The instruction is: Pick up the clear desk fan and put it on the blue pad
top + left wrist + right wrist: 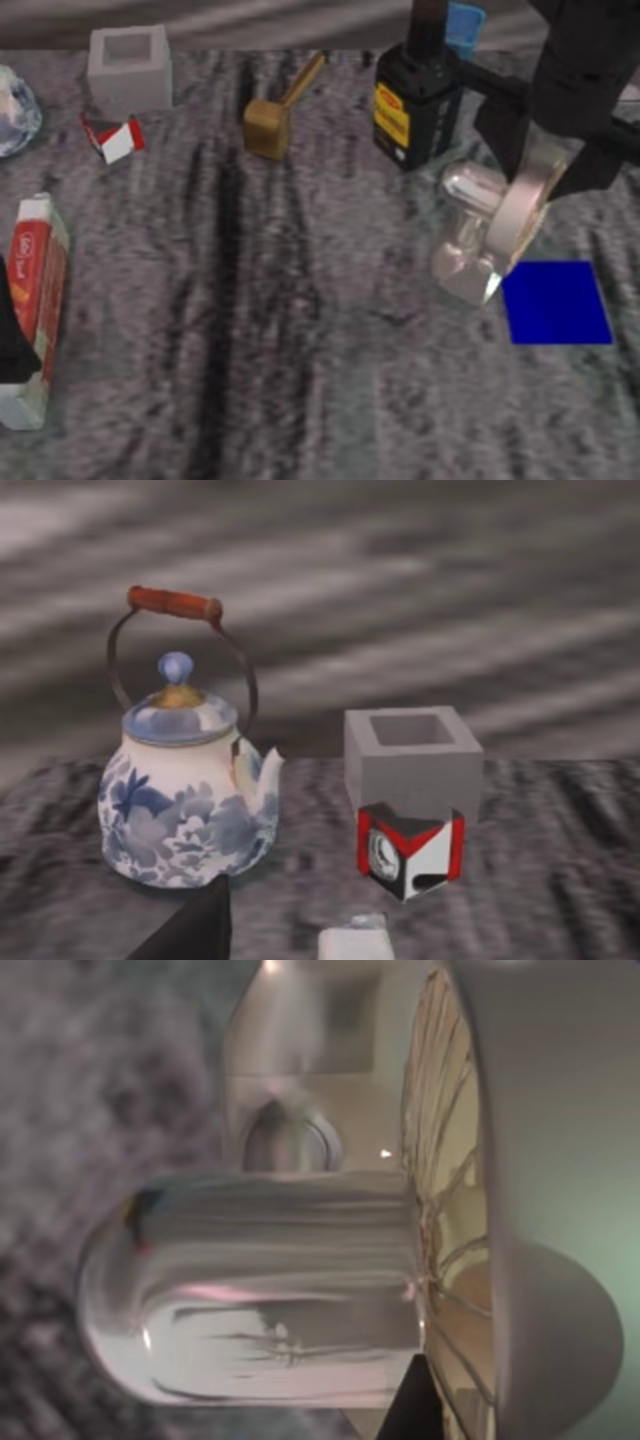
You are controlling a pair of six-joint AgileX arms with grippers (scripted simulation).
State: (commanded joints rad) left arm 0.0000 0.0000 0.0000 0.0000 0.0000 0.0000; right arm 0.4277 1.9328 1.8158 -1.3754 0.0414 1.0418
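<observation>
The clear desk fan (480,225) is at the right of the table, tipped on its side with its silvery hub pointing left. My right gripper (535,185) is shut on its round rim from behind. Up close, the hub (260,1290) fills the right wrist view, with one dark finger (410,1405) against the grille. The blue pad (555,303) lies flat just right of and in front of the fan, whose lower edge reaches the pad's back-left corner. My left gripper (10,340) is parked at the left edge, open; one dark finger (195,925) shows.
A dark bottle (415,100) stands just behind-left of the fan, with a light-blue box (465,28) behind it. A wooden mallet (275,115), a grey open box (130,68), a red-white cube (115,138), a teapot (185,790) and a red carton (38,300) sit further left.
</observation>
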